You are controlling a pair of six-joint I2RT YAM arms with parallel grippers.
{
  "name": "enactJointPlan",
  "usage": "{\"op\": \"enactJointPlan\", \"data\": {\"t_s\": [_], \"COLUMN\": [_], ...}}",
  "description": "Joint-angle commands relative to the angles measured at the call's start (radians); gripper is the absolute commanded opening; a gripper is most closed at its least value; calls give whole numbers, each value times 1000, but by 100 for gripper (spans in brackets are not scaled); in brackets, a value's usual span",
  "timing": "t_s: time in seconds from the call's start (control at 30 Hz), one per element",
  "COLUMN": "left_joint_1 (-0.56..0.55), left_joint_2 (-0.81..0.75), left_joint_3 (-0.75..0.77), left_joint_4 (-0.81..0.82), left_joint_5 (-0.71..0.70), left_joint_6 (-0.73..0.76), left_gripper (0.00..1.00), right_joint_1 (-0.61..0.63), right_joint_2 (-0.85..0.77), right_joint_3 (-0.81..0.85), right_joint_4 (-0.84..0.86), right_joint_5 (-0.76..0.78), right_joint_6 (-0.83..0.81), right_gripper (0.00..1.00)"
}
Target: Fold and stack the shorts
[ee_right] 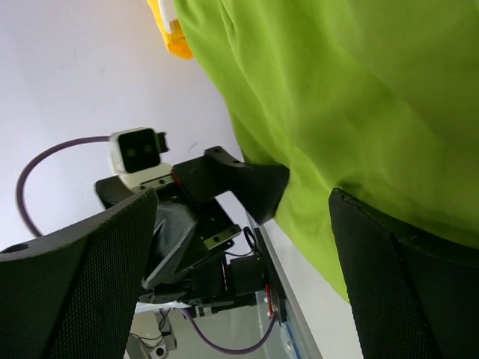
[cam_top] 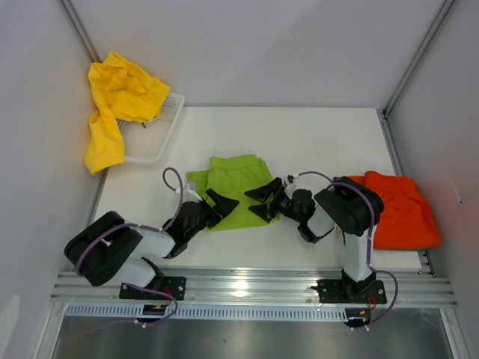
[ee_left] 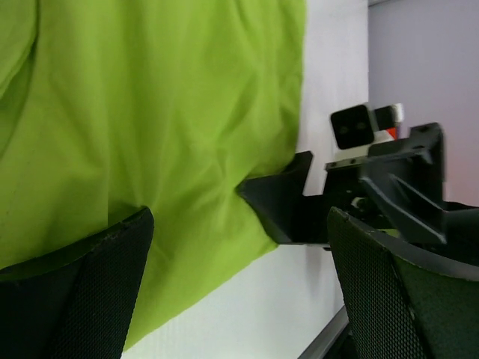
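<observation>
**Worktop (cam_top: pixel 322 142):** white, walled in pale panels on the left, far and right sides.

**Item 1, lime green shorts (cam_top: pixel 233 187):** lie near the middle of the worktop, spread out and creased, with the waistband at the far edge. The near corners are partly hidden in the top view by the two wrists above them.

**Item 2, orange-red shorts (cam_top: pixel 400 209):** a flat bundle at the near right of the worktop, well apart from the green pair. The right arm's elbow overlaps its left edge in the top view.

**Item 3, yellow shorts (cam_top: pixel 116 105):** bunched up at the far left. They drape over the far-left corner of the white basket (cam_top: pixel 161 138) and hang down past the worktop's left edge.

**Left gripper (cam_top: pixel 222 205):** at the near-left edge of the green shorts. Its jaws are spread wide with nothing held. In the left wrist view the green cloth lies flat beneath, with one fingertip over it and the other over bare worktop.

**Right gripper (cam_top: pixel 262 202):** at the near-right edge of the same shorts, facing the left gripper across the cloth. Its jaws also stand wide apart and grip nothing, with the cloth lying loose below.

**Obstructions:** the two grippers are near each other and each shows in the other's wrist view. The basket and the yellow shorts lie well apart from both.
</observation>
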Motion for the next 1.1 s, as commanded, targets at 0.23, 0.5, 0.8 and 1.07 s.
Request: {"op": "enactJointPlan", "data": {"t_s": [0.23,0.5,0.8,1.07], "left_joint_1": [10,-5,52,274], "left_joint_2": [175,-140,-280,-143], "left_joint_3": [-112,115,465,438], "left_joint_4": [350,-298,-934,-908], "left_joint_5": [-99,-179,-208,79], "left_joint_6": [-138,31,315,454], "left_gripper": [99,99,99,99], "right_joint_1": [-76,-74,-57,-223], "right_joint_2": [5,-161,-464,-475], "right_joint_3": [-86,-11,394,543], "right_joint_4": [91,-156,-1079,-1514], "right_joint_5": [33,12,16,-24], "right_joint_6": [-39,-124,-586,-911], "right_gripper": [98,99,99,100]}}
